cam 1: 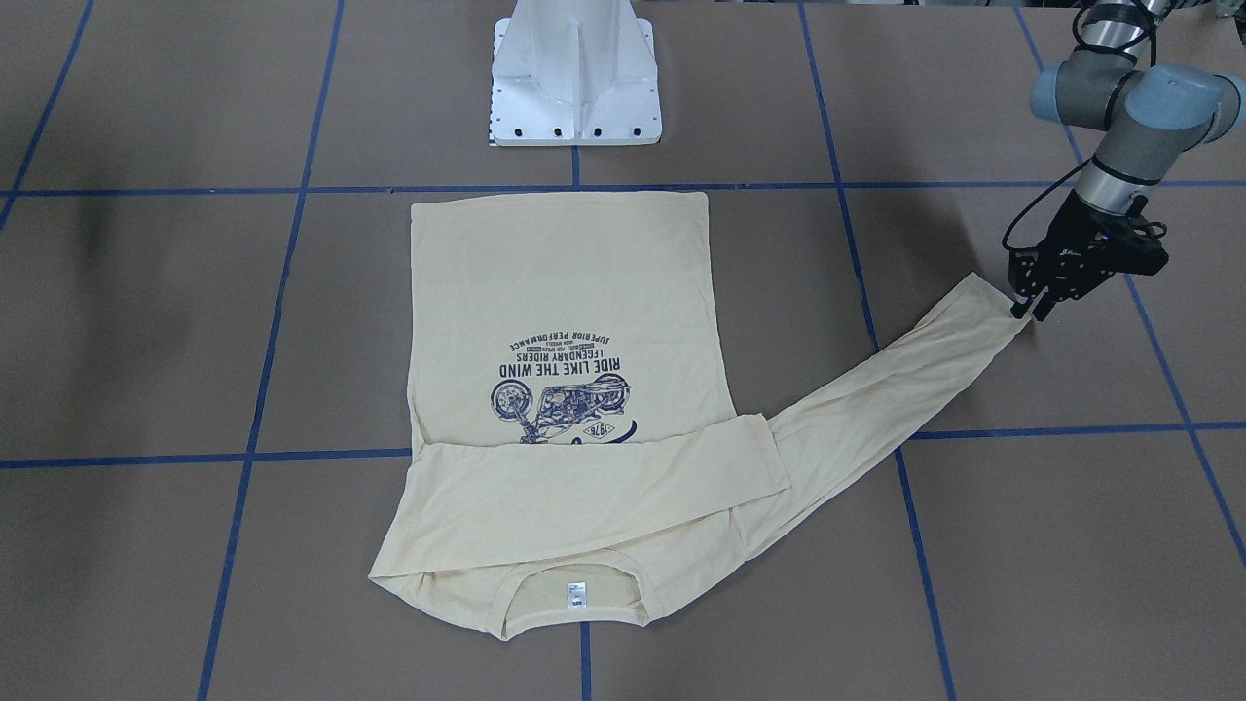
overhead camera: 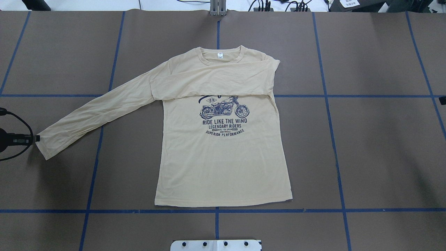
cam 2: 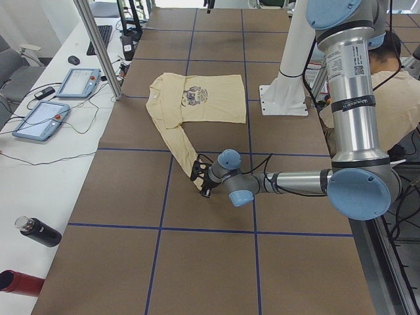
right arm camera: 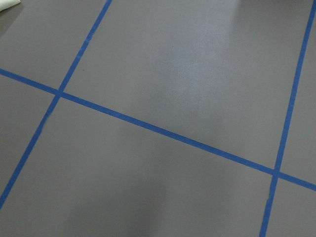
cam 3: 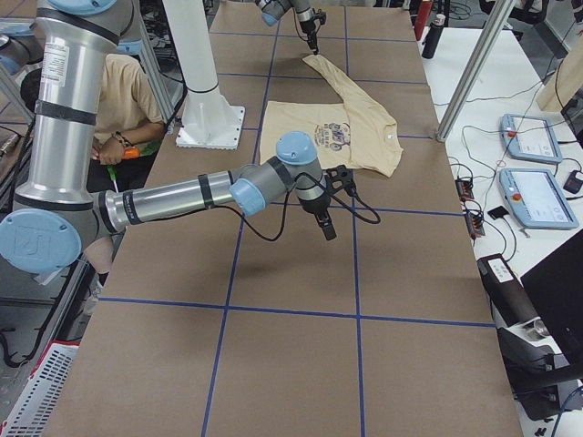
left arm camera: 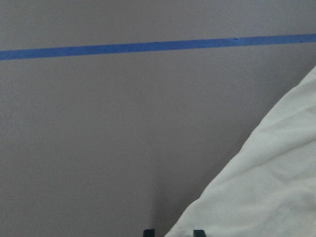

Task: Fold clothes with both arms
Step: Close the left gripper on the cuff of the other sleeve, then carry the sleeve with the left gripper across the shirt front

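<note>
Overhead exterior: shirt [overhead camera: 223, 164] lies flat on the table [overhead camera: 366, 157], free sleeve [overhead camera: 97, 115] reaching the left claw [cam 1: 1028, 313], whose fingers [left arm camera: 198, 233] sit slightly apart at the cuff corner, gripping nothing. Right claw [cam 3: 326, 229] hangs well apart; you cannot tell its opening. A thin edge bite could let the sleeve slip mid-fold.

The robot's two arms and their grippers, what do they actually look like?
Both the left arm and right arm are jointed silver-grey tubes with rounded light-blue joint caps and small printed labels. Each ends in a black two-finger gripper, the left gripper and right gripper, boxy with slim fingers. Black cables loop loosely from wrist to gripper.
</note>
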You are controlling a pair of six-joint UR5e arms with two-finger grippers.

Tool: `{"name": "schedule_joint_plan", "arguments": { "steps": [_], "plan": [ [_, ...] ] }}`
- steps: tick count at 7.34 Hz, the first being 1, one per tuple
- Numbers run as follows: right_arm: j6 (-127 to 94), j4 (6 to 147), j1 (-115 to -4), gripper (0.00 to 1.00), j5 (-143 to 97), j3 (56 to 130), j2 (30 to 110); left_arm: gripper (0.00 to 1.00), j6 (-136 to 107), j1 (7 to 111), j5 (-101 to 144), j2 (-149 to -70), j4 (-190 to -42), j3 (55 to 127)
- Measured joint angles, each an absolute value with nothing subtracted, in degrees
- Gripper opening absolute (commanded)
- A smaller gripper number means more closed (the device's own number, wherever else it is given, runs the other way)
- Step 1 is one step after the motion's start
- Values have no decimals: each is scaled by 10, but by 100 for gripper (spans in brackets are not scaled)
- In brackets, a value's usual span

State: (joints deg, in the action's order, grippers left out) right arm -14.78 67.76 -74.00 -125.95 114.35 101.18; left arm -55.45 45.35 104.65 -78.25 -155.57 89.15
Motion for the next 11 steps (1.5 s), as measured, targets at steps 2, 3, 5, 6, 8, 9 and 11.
{"name": "schedule_joint_plan", "arguments": {
  "steps": [2,3,5,6,8,9,11],
  "plan": [
    [-148,678,-740,99,-1259,1143,1011,0,-553,454,1046,-783,-1556,892],
    [-148,678,-740,99,-1260,1143,1011,0,-551,454,1046,-783,-1557,897],
    [-148,678,-740,99,-1260,1143,1010,0,-543,456,1055,-775,-1553,932],
    [-148,678,-740,99,-1261,1143,1010,0,-535,459,1070,-768,-1539,963],
    [-147,678,-739,99,-1261,1142,1010,0,-526,463,1099,-780,-1427,1049],
    [-146,678,-739,99,-1260,1142,1010,0,-524,463,1103,-818,-1320,1097],
    [-147,678,-739,99,-1260,1141,1008,0,-525,461,1104,-978,-1090,1135]
  ]
}}
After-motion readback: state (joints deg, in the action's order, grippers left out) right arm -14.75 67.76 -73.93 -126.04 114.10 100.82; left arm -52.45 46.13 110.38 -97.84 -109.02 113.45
